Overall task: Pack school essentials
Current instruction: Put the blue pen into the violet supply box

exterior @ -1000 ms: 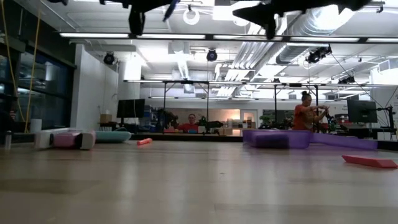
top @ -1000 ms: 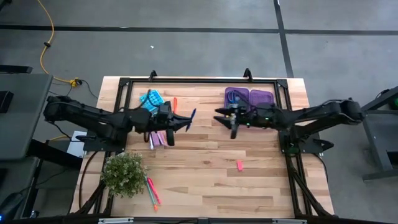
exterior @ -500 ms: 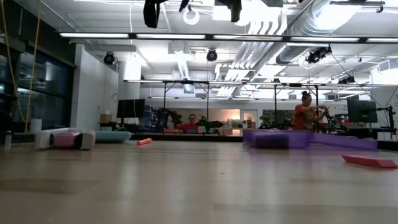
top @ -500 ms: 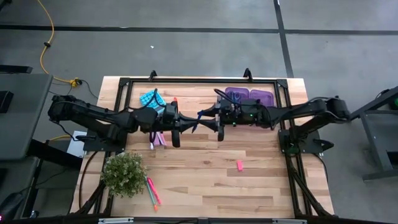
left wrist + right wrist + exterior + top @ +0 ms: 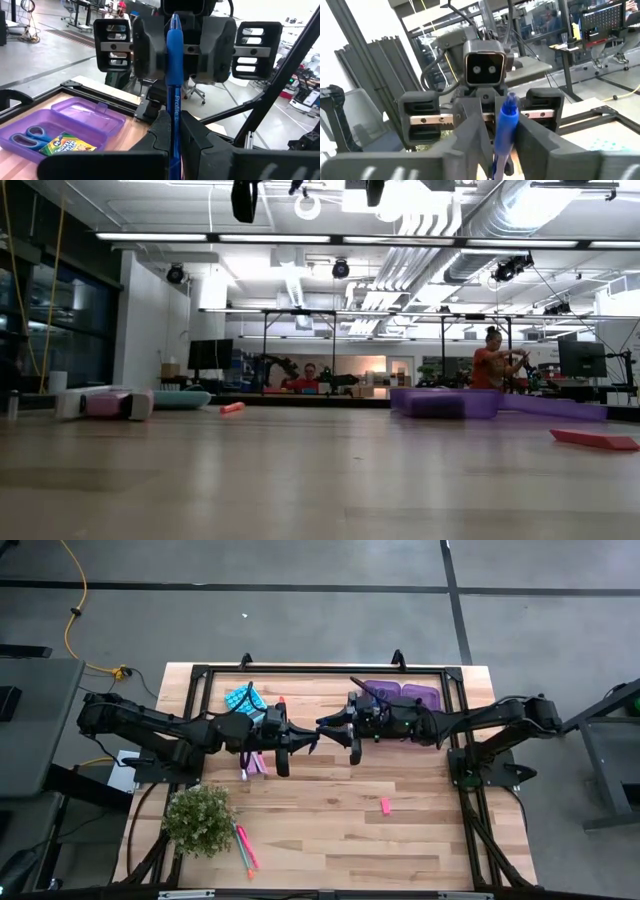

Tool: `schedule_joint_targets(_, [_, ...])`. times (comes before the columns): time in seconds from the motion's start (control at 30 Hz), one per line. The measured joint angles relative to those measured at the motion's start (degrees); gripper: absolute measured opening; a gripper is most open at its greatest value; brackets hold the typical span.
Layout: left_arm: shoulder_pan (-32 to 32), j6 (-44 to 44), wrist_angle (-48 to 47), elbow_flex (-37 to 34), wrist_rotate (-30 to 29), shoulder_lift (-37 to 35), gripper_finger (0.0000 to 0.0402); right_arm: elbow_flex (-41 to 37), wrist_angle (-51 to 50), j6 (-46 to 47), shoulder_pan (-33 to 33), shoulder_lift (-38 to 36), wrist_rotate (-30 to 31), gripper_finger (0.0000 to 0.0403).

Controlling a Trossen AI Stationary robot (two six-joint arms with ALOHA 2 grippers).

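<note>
A blue pen hangs in the air between my two grippers, high above the table's middle. My left gripper comes from the table's left and is shut on one end. My right gripper faces it from the right, its fingers closing around the other end. Blue-handled scissors and the yellow-green crayon box lie in the open purple case. A pink eraser lies flat on the wood. More pens lie under the left arm. My left gripper pinches the blue pen's near end between its two fingers, coming level from the table's left, fingers across the pen. The pen stands crosswise between the grippers, clear of the table. My right gripper is closing its two fingers around the pen's other end, level from the table's right, across the pen.
A bushy potted plant stands at the near left, with pens beside it. A teal item and an orange pen lie at the far left. Bare wood lies in the near middle. People show in the room beyond.
Both grippers have risen and drawn together. The left one moved a little toward the table's right with the pen. The right one moved from beside the purple case toward the table's left, until its fingers stood around the pen's free end.
</note>
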Motion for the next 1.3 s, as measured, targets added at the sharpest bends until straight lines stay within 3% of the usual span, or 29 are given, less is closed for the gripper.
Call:
schedule_joint_targets(0.27, [0.0,-0.1,0.0,0.0,0.0,0.0,0.0005,0.0,0.0,0.0,0.0,0.0,-0.2,0.0012])
schedule_joint_targets(0.57, [0.4,-3.0,-3.6,0.0,-1.3,-1.7,0.0082,-0.1,-0.9,-1.4,-0.4,-0.4,-0.6,0.0019])
schedule_joint_targets(0.7, [0.6,-2.0,-9.3,0.0,-2.2,-7.0,0.0128,-0.1,-8.1,-3.7,-1.4,-4.0,-1.7,0.0008])
schedule_joint_targets(0.87, [0.5,5.8,-18.5,0.0,-0.9,-16.9,0.0161,-0.1,-21.8,-6.7,-2.3,-11.1,-2.8,0.0008])
schedule_joint_targets(1.07, [0.4,5.9,-30.7,-0.1,-0.6,-27.3,0.016,-1.9,-33.3,-7.3,-1.3,-20.1,-2.0,0.0008])
schedule_joint_targets(1.3, [0.3,5.6,-27.3,-5.2,-2.6,-34.2,0.0138,-11.4,-34.3,-2.5,0.9,-30.7,5.6,0.0008])
